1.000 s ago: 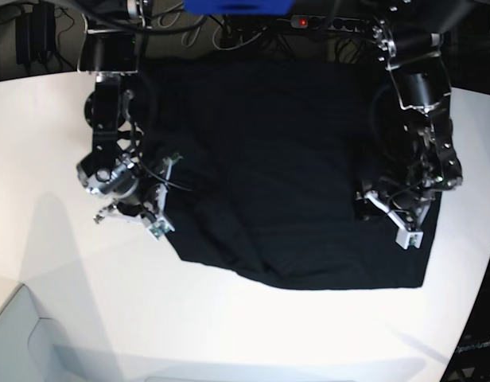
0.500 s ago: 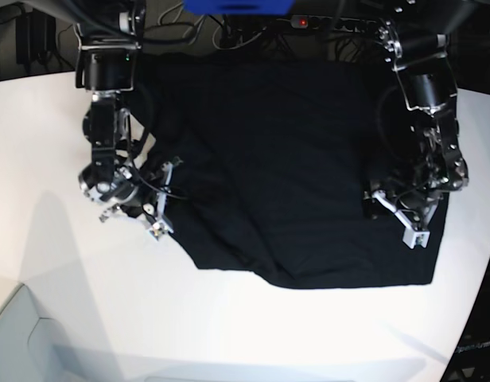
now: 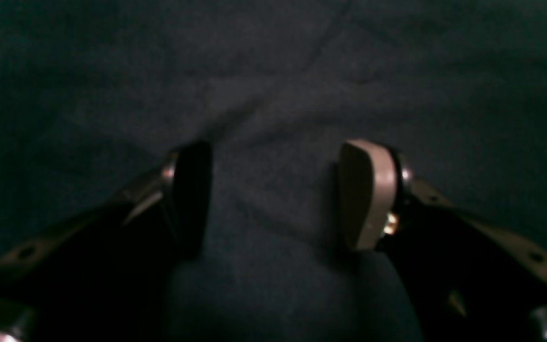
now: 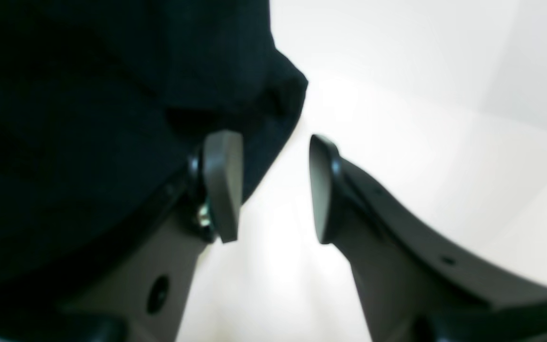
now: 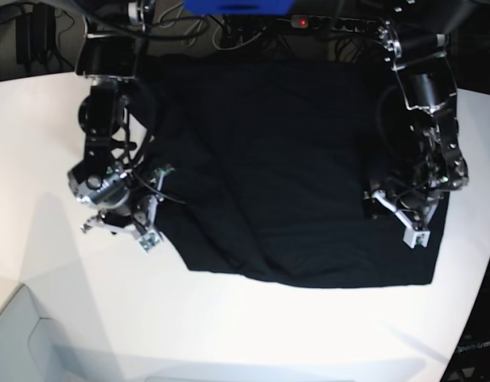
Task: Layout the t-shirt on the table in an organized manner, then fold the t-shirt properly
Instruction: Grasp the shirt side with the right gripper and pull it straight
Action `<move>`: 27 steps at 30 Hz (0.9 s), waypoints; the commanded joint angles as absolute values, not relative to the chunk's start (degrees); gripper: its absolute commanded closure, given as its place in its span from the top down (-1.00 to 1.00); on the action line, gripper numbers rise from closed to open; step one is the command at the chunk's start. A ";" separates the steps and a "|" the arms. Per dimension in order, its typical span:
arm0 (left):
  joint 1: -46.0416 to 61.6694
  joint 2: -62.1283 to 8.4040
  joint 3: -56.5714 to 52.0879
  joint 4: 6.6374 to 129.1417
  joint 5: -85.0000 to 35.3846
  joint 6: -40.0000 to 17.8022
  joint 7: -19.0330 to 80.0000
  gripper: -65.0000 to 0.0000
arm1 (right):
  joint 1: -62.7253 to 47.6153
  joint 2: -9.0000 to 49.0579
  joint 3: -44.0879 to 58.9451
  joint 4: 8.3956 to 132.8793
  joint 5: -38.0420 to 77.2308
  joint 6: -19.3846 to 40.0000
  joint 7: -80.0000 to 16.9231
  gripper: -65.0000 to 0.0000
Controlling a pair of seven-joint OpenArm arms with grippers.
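The left tool (image 3: 273, 194) stands spread wide, its two pads apart with nothing pinched between them; it hovers low over the t-shirt (image 5: 285, 167), and whether the tips touch the cloth cannot be told; one pad (image 3: 366, 192) shows as a smooth, pale, rounded slab, the other is dark in shadow. The right tool (image 4: 273, 185) is also parted, a clear gap between its fingers and nothing held; its left pad (image 4: 223, 183) sits at the shirt's edge, with a bunched corner of cloth just above it, while the other finger is over bare white surface (image 4: 420, 118).

The t-shirt is soft black knit, faintly creased, spread as a broad, roughly square sheet across the far middle of the surface (image 5: 245, 334); its near hem runs slightly slanted; the surface itself is smooth, glossy and white with a curved edge.
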State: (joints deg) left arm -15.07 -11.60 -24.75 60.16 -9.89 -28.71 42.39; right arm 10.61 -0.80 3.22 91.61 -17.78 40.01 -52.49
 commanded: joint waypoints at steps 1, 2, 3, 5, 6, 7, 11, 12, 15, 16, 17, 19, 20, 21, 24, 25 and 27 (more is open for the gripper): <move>-15.25 -11.91 -24.84 60.26 -8.66 -27.91 44.88 0.28 | 12.18 -1.19 1.63 91.47 -16.75 40.00 -51.03 -0.25; -15.25 -11.91 -24.84 60.26 -8.66 -27.91 44.88 0.28 | 12.62 -1.27 0.13 90.15 -16.75 40.00 -50.51 -0.25; -15.25 -11.91 -24.75 60.26 -8.66 -27.91 44.88 0.28 | 13.41 -1.27 -1.01 89.01 -16.75 40.00 -49.54 -0.24; -15.25 -11.91 -24.66 60.26 -8.66 -27.91 44.88 0.28 | 14.64 -1.36 -2.51 85.67 -16.75 40.00 -47.34 -0.24; -15.25 -11.91 -24.75 60.26 -8.66 -27.91 44.88 0.28 | 15.34 -1.98 -2.59 83.47 -16.75 40.00 -45.93 -0.24; -15.25 -11.91 -24.75 60.26 -8.66 -27.91 44.88 0.28 | 16.13 -2.59 -2.51 81.36 -16.75 40.00 -44.88 -0.24; -15.16 -11.91 -24.75 60.26 -8.66 -27.91 44.97 0.28 | 20.35 -2.77 -2.51 71.16 -17.01 40.00 -40.40 -0.24; -15.08 -11.91 -24.75 60.26 -8.66 -27.91 44.97 0.28 | 21.67 -2.59 -2.51 68.44 -17.10 40.00 -38.99 -0.24; -14.99 -11.91 -24.75 60.26 -8.66 -27.91 45.05 0.28 | 25.45 -0.13 -2.51 62.20 -17.10 40.00 -34.42 -0.24; -14.99 -11.91 -24.75 60.26 -8.66 -27.91 45.05 0.28 | 26.59 0.48 -2.51 60.79 -17.10 40.00 -33.10 -0.24; -14.90 -11.91 -24.75 60.26 -8.66 -27.91 44.97 0.28 | 27.56 1.45 -2.51 59.74 -17.10 40.00 -31.87 -0.24; -14.90 -12.00 -24.75 60.26 -8.66 -27.91 45.14 0.28 | 29.32 3.47 -2.42 57.98 -17.10 38.73 -28.70 -0.23; -14.90 -12.00 -24.75 60.26 -8.66 -27.91 45.14 0.28 | 30.20 4.18 -2.42 56.84 -17.10 34.15 -26.68 -0.23; -14.90 -12.00 -24.75 60.26 -8.66 -27.91 45.14 0.28 | 30.99 5.05 -2.42 55.78 -17.10 29.67 -24.57 -0.23; -14.90 -12.00 -24.75 60.26 -8.66 -27.91 45.05 0.28 | 31.87 6.55 -2.33 55.43 -16.84 15.78 -20.62 -0.16; -14.90 -12.00 -24.75 60.26 -8.66 -27.91 45.05 0.28 | 31.60 6.73 -2.15 56.22 -16.84 12.62 -20.00 -0.13; -14.90 -12.00 -24.75 60.26 -8.66 -27.91 45.05 0.28 | 30.55 6.64 -0.31 58.24 -16.84 9.98 -19.91 -0.05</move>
State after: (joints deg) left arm -14.92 -11.60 -24.69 60.27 -9.89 -28.67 42.28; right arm 29.28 6.76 -0.32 57.12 -17.15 10.22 -21.17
